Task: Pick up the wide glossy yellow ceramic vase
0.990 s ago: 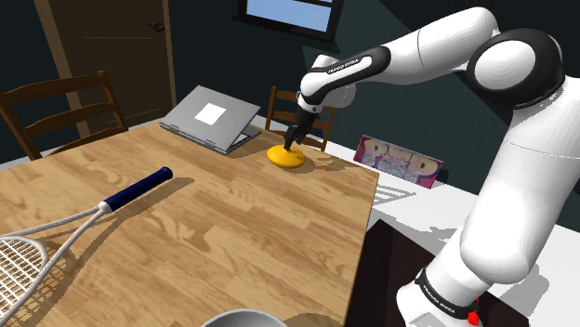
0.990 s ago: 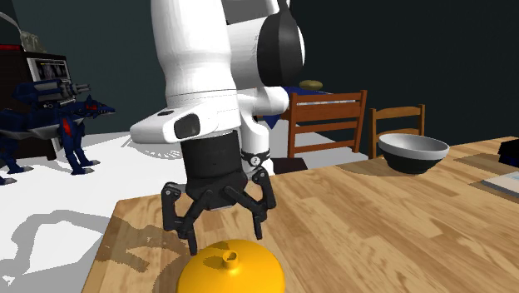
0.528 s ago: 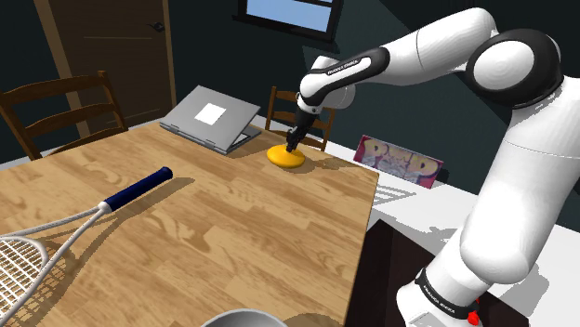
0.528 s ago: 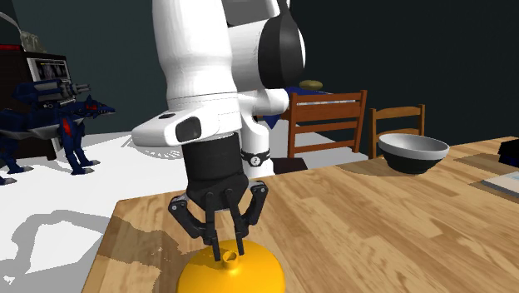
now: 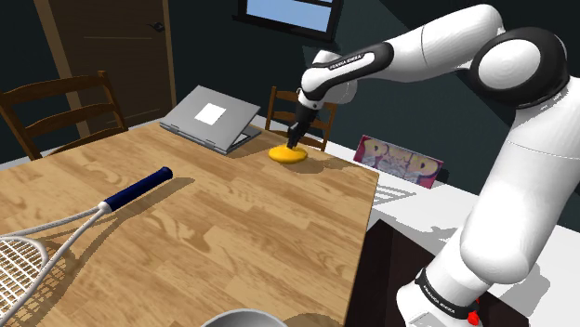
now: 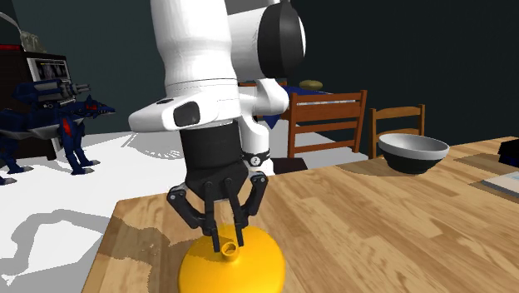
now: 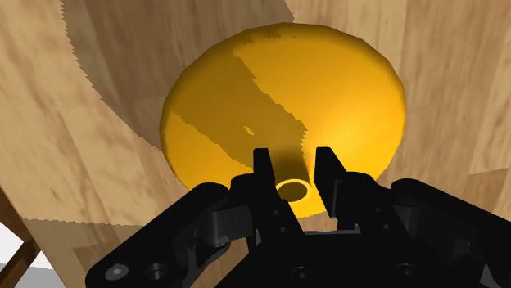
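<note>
The wide yellow vase [image 5: 289,155] sits at the far end of the wooden table [image 5: 232,214], close to its edge. It is a low, glossy dome with a short narrow neck [image 7: 291,189] on top. My black gripper [image 5: 296,141] comes straight down onto it and is shut on that neck. In the wrist view the two fingers [image 7: 264,170] clasp the little neck from both sides, with the vase's body [image 7: 278,90] spreading out beyond them. The second exterior view shows the gripper [image 6: 226,245] pinching the neck above the vase's dome [image 6: 237,268].
A grey laptop [image 5: 209,119] lies open just beside the vase, with a chair back [image 5: 279,104] behind it. A racket [image 5: 56,232] lies across the near table. A dark bowl [image 6: 413,152] stands near the stand. The table edge [image 6: 108,241] is close to the vase.
The fingers stood open around the vase's top a second ago and have closed on its neck. Since then the hand and vase appear to have risen slightly.
</note>
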{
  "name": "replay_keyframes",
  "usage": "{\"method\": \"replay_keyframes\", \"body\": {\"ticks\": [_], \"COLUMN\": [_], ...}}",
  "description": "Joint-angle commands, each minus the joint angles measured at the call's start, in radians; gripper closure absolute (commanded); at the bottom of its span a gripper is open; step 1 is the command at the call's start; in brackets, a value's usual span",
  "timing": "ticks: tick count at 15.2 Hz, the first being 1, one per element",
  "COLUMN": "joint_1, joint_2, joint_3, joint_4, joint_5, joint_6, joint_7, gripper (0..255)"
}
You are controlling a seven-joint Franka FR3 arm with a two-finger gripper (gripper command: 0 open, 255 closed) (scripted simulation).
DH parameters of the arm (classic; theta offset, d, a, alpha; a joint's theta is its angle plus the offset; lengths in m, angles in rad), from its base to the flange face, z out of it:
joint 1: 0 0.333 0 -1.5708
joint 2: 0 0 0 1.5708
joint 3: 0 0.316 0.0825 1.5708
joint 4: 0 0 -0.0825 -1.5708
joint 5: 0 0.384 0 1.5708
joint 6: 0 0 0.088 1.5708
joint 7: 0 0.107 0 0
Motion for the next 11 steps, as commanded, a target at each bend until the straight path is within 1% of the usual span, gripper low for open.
{"method": "replay_keyframes", "body": {"ticks": [1,11], "joint_1": [0.0,0.0], "joint_2": [-0.012,-0.062], "joint_3": [-0.001,-0.005], "joint_4": [0.01,0.083], "joint_5": [-0.004,-0.023], "joint_6": [-0.022,-0.143], "joint_7": [0.005,0.029], "gripper": [255,255]}}
